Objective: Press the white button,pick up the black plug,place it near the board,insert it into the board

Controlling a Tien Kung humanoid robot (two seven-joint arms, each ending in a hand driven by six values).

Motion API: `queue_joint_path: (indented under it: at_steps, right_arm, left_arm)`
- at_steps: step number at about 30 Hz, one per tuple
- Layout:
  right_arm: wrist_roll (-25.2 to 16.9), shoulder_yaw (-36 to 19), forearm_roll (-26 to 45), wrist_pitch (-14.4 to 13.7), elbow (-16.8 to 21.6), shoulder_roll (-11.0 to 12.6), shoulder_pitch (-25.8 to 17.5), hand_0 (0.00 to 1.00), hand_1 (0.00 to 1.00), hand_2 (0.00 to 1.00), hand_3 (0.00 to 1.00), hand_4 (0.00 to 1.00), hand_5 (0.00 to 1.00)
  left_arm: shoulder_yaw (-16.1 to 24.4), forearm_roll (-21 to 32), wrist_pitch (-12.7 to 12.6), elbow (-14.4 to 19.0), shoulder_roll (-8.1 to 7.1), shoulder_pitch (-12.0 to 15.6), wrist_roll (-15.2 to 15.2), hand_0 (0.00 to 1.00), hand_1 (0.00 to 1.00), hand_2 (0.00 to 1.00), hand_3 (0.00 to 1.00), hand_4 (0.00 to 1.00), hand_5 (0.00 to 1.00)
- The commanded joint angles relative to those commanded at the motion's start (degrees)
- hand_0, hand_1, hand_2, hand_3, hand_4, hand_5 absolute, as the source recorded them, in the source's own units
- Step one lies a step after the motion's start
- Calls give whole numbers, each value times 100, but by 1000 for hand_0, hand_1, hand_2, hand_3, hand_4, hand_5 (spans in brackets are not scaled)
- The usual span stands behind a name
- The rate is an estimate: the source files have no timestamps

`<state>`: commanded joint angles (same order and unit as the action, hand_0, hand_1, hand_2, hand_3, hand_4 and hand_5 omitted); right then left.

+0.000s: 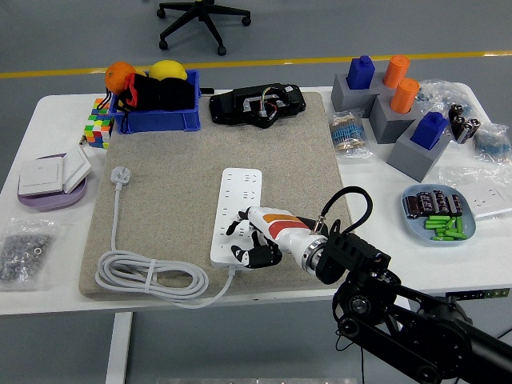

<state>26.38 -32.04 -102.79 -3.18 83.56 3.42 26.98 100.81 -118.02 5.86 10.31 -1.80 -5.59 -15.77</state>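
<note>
Fingers of the right hand were curled down on the near end of the white power strip, at its button, holding nothing. Its plug, white here, lay near the mat's left edge; it looked light and rigid, best pinched by its body.

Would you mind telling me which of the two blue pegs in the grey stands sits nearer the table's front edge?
The blue peg in the right-hand grey stand, beside the bagged batteries; the other blue peg stands farther back, left of the orange cylinders.

The white table carries a beige mat under the robot hand, a blue dish to its right, and a screw bag far left.
</note>
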Motion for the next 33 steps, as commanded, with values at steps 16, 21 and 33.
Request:
queue_joint_path:
  at_steps: [16,21,33]
  right_arm:
    - [-103,226,115,-32,-260,-2,5,2,2,148,629,610,216]
    - [-134,202,94,-60,-277,-1,6,2,2,148,629,610,216]
    - [-149,222,111,-43,-363,2,5,2,2,148,623,604,211]
  left_arm:
    - [-43,22,11,0,-3,5,6,625,629,632,685,534,372]
    - [-7,-6,9,0,8,20,-4,625,629,632,685,534,372]
    - [16,-14,4,0,18,22,-7,626,629,632,685,534,372]
